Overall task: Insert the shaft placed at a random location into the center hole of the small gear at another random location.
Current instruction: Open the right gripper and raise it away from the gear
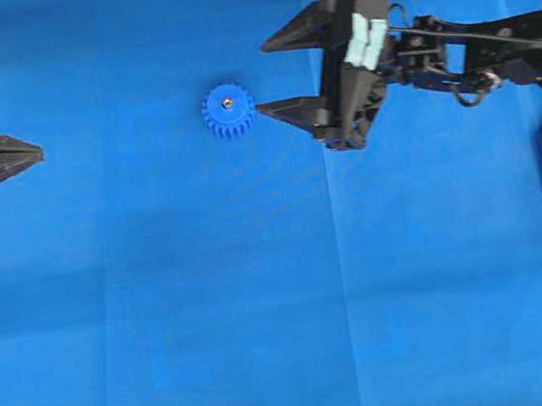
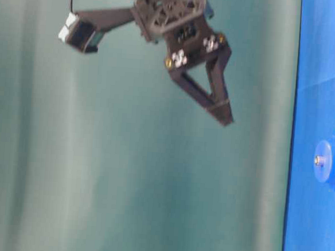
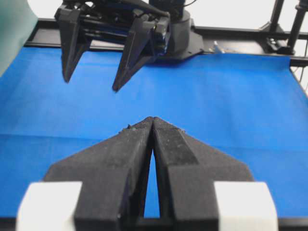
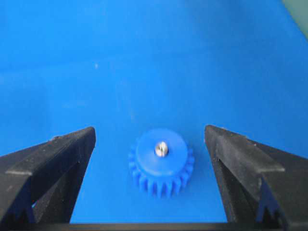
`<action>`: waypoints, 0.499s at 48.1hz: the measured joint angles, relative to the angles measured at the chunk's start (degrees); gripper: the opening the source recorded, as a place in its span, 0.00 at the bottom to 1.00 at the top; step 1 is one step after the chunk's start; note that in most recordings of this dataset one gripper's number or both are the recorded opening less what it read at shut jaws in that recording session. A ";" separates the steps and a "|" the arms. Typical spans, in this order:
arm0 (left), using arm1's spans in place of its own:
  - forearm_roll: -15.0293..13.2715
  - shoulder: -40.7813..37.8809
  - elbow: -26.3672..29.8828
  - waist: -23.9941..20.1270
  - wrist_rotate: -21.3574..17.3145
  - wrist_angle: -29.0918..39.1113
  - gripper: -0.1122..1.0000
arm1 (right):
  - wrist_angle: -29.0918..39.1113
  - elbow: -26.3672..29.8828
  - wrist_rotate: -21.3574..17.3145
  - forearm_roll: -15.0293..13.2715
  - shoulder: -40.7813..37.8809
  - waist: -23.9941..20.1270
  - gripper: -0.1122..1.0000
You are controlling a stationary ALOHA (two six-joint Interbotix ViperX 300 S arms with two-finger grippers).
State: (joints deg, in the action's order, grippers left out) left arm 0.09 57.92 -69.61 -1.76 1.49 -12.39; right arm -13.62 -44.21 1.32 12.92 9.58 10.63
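Right claw (image 1: 271, 77): jaws spread wide, nothing between them; in the overhead view its two black pointed fingers aim toward the small gear, the nearer fingertip just beside the gear's toothed rim and apart from it.
Right claw, wrist view (image 4: 150, 139): both fingers flank the small gear with open blue tabletop on each side; neither finger touches it.
Right claw, table-level view (image 2: 225, 118): it hangs well off the tabletop, clear of the gear, its fingers slanting toward the surface.
Left claw (image 1: 40, 151): jaws pressed together to a single point, gripping nothing; it sits at the edge of the overhead view, well apart from the small gear.
Left claw, wrist view (image 3: 153, 118): the two finger edges meet along their length, with only a thin slit lower down.
Small gear (image 1: 229, 111): bright blue, lying flat on the tabletop, teeth all round, raised hub facing up.
Shaft (image 4: 161, 148): tiny silvery pin standing upright in the middle of the small gear's hub, its tip poking above the hub face.
Center hole: filled by the shaft, so the hole itself is hidden.
Tabletop (image 1: 267, 315): covered in blue, with faint fold lines across it.
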 measured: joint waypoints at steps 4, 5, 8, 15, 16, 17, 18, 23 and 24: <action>0.00 0.00 0.00 0.00 0.00 0.00 0.10 | -0.09 -1.67 0.00 0.00 1.76 0.00 0.84; -0.09 0.00 0.00 0.09 0.00 0.00 0.10 | 0.00 -2.20 0.00 0.00 2.20 0.00 0.84; -0.09 -0.09 0.00 0.09 0.00 0.00 0.10 | -0.09 -3.25 0.00 0.09 3.34 0.00 0.84; -0.09 0.00 0.00 0.09 0.00 0.00 0.10 | -0.09 -4.75 0.00 0.09 5.19 0.00 0.84; 0.00 0.00 0.00 0.09 0.00 -0.09 0.10 | -0.09 -4.92 0.00 0.09 5.19 0.00 0.84; 0.00 0.00 0.00 0.09 0.00 0.00 0.10 | -0.09 -5.01 0.00 0.09 5.27 0.09 0.84; -0.09 0.00 0.00 0.09 0.00 0.00 0.10 | -0.09 -5.10 -0.09 0.09 5.36 0.09 0.84; 0.00 0.00 0.00 0.09 0.00 0.00 0.10 | -0.09 -5.10 -0.09 0.09 5.45 0.00 0.84; 0.00 0.00 0.00 0.09 0.00 0.00 0.10 | -0.09 -5.10 -0.09 0.09 5.45 0.00 0.84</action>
State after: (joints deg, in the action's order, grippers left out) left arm 0.09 57.92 -69.61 -1.67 1.49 -12.39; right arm -13.71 -49.31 1.23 13.01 15.03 10.63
